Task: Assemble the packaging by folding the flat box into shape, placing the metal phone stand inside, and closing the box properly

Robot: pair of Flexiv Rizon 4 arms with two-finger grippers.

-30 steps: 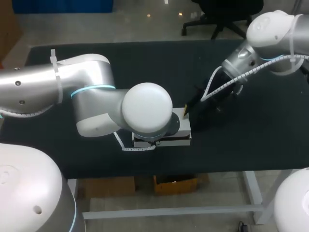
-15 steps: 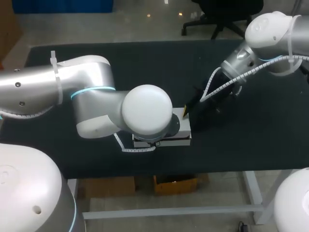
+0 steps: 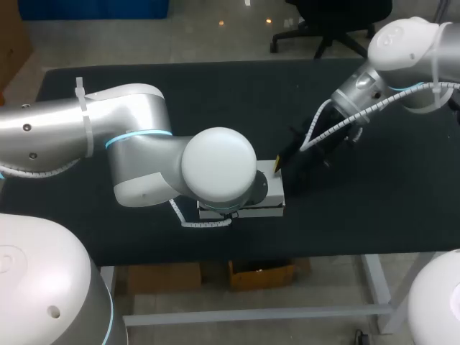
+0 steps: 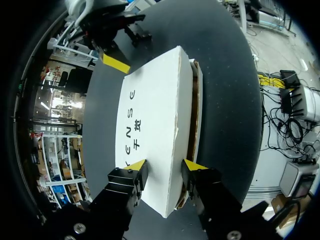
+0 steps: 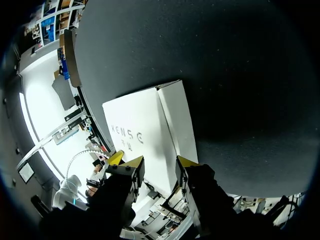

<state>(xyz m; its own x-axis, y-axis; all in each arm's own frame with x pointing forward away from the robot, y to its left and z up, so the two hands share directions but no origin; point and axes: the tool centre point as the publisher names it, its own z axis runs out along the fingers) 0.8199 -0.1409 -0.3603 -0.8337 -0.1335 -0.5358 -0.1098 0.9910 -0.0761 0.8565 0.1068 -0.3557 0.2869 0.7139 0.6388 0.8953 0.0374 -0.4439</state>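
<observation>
A white box with print on its lid lies flat on the black table. In the head view only its right end and front side show from under my left arm. My left gripper is shut on the box's near end, one finger on the printed top and the other at the brown inner edge. My right gripper stands partly open at the opposite end, where its two fingers straddle the box. The metal phone stand is not visible.
My left arm's wrist hangs over most of the box. Bare black tabletop lies left of the box and beyond it. The table's front edge runs close to the box.
</observation>
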